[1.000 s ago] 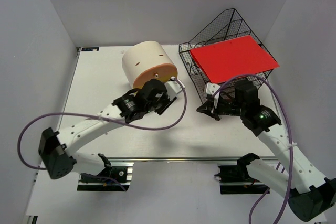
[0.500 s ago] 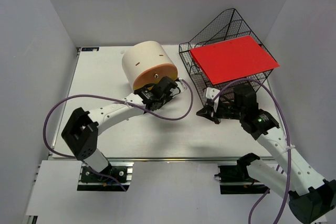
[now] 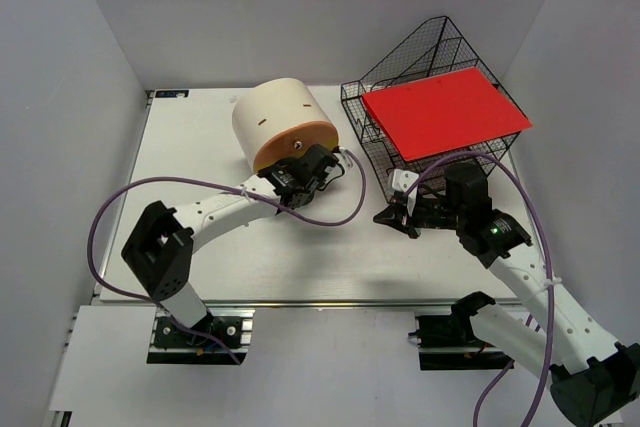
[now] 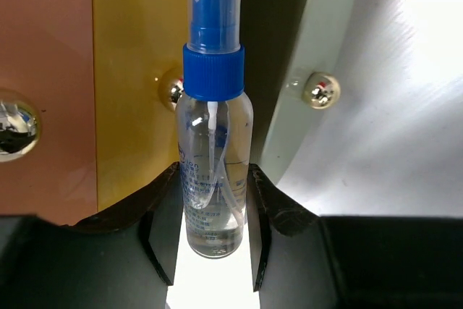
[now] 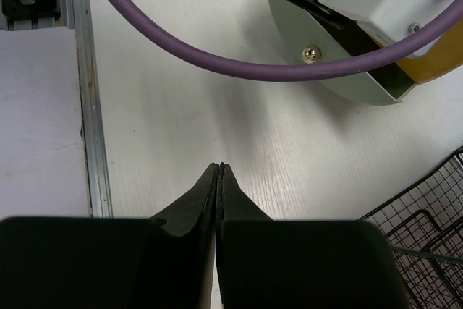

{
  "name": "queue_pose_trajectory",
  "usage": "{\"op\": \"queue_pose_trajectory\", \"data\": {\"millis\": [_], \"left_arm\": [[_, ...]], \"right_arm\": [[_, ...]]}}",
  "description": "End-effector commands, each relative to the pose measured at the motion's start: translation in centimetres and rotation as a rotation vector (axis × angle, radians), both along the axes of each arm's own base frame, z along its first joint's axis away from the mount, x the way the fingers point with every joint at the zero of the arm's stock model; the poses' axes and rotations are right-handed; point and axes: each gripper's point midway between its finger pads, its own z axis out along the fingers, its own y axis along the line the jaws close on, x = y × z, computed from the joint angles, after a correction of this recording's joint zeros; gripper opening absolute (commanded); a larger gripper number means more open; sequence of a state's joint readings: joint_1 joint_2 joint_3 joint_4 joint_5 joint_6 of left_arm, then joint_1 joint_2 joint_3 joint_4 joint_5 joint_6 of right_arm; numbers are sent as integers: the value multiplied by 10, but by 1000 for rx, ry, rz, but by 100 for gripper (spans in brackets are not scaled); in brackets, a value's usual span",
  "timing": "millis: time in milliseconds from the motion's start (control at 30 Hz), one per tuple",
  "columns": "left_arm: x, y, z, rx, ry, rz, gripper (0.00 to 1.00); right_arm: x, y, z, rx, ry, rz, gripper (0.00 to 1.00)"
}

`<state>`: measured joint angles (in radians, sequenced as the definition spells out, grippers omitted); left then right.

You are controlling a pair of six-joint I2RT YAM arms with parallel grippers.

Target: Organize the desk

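Note:
The desk (image 3: 190, 147) is a white tabletop with a silver rail (image 3: 330, 301) along its near edge. My left gripper (image 3: 320, 169) is at the orange front of the cream drawer box (image 3: 280, 122). It is shut on a clear spray bottle (image 4: 215, 150) with a blue cap, held upright between the fingers (image 4: 163, 200). Behind the bottle are orange, yellow and pale drawer fronts with metal knobs (image 4: 320, 90). My right gripper (image 3: 385, 215) hangs well above the desk (image 5: 181, 128), shut and empty (image 5: 219, 166).
A black wire-mesh rack (image 3: 400, 67) stands at the back right with a red folder (image 3: 445, 112) on top; its corner (image 5: 427, 208) is just right of my right gripper. A purple cable (image 5: 217, 63) and the pale drawer front (image 5: 340, 77) lie ahead of it.
The left arm reached forward, carrying the bottle up to the drawer box front, its elbow swinging right. The right gripper barely moved and stayed shut.

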<state>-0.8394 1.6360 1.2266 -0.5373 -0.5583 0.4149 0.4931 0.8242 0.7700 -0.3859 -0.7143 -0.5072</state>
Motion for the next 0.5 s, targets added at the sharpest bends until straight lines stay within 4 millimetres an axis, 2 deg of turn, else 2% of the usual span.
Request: {"op": "queue_pose_trajectory", "data": {"millis": [0, 33, 67, 167, 400, 467], "left_arm": [[12, -1, 21, -14, -68, 22, 22], [13, -1, 22, -10, -70, 20, 24], [13, 0, 21, -5, -72, 26, 31], [13, 1, 21, -1, -75, 27, 34], [15, 6, 22, -1, -75, 46, 58], [14, 7, 25, -3, -77, 46, 59]], "right_arm": [[-2, 2, 7, 26, -35, 25, 0], [-2, 2, 7, 26, -34, 24, 0], [-2, 2, 6, 25, -34, 25, 0], [-2, 3, 6, 25, -35, 27, 0], [-4, 2, 5, 24, -29, 31, 0], [-3, 2, 5, 24, -32, 30, 0]]}}
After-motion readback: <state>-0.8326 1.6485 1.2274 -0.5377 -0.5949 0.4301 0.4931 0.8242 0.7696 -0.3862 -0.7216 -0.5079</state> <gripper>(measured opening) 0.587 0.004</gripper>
